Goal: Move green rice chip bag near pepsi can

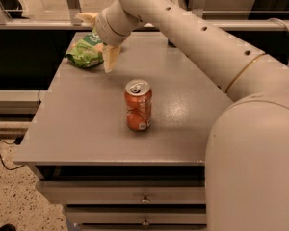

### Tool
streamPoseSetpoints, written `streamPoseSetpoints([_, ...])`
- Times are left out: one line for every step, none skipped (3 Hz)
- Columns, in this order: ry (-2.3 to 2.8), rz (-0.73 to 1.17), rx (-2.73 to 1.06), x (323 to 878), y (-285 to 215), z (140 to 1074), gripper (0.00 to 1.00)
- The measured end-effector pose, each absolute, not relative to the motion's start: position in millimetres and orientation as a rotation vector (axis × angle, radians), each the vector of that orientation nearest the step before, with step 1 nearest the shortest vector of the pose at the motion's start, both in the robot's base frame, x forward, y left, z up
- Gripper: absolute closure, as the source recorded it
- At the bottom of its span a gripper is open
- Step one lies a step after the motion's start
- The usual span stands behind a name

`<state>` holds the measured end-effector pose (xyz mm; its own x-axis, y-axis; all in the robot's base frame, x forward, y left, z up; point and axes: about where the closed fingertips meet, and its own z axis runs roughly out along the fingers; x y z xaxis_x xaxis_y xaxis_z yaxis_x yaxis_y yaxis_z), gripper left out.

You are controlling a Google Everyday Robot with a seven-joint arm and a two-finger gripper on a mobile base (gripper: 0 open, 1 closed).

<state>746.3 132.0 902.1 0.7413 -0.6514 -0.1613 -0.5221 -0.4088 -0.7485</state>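
Note:
The green rice chip bag [83, 53] lies crinkled at the far left corner of the grey table [86, 124]. My gripper [99, 38] is open right over the bag's right end. One pale finger [111, 59] points down beside the bag's right edge, and the other finger [86, 17] sticks out behind the bag. I cannot tell whether either finger touches the bag. The pepsi can is hidden behind my arm [183, 32], which crosses the far side of the table.
An orange can [138, 105] stands upright near the table's middle. Drawers [144, 198] sit below the table's front edge. A dark counter and rail run behind the table. My arm's large lower section [260, 167] fills the right foreground.

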Motion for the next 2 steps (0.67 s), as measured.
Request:
streamPoseSetpoints([0.897, -0.184, -2.085, 756.2, 144.9, 897.8, 0.0])
streamPoseSetpoints([0.912, -0.168, -2.067, 764.1, 155.8, 892.5, 0.0])
